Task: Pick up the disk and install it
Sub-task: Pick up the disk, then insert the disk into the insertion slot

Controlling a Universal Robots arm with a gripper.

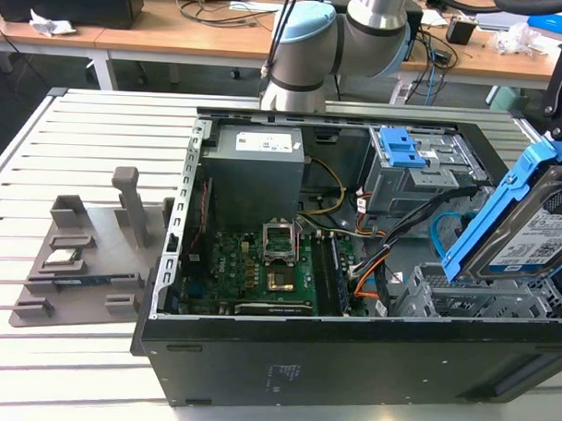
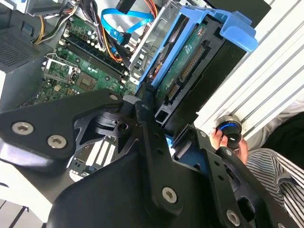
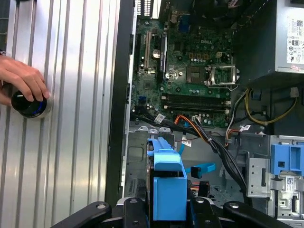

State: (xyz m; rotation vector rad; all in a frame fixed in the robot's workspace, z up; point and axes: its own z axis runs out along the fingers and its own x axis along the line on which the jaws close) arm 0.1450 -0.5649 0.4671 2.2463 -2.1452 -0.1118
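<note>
Gripper [image 3: 168, 211] pinched the disk [image 3: 168, 185] at one end. My black fingers [image 3: 135, 216] were pressed against its blue bracket from both sides, as both wrist views showed.

In the exterior view I held the disk at the 3 o'clock edge of the scene. It was tilted steeply, with the labelled face toward the camera, above the 4 o'clock corner of the open computer case [image 1: 303, 368]. The lower edge of the disk stood just over a grey metal bay [image 1: 472, 296] in that corner. I could not tell whether it touched the bay.

Inside the case, as the exterior view showed it:
- A drive cage [image 1: 417, 160] with a blue tab sat at 1 o'clock.
- The grey power supply [image 1: 255, 173] sat at 11 o'clock.
- The green motherboard [image 1: 260, 274] lay at 7 o'clock.
- A blue flat cable [image 1: 437, 239] looped between the motherboard and the disk.

The case lay on its side on the slatted metal table [image 1: 90, 139]. A grey fixture plate [image 1: 94, 264] lay on the table at 9 o'clock from the case, close beside it.

In the first wrist view a person's hand [image 3: 21, 80] rested on a round black-and-blue knob [image 3: 29, 105]. The knob stood on the table, apart from the case. The second wrist view showed a striped sleeve [image 2: 270, 166] behind that hand.
</note>
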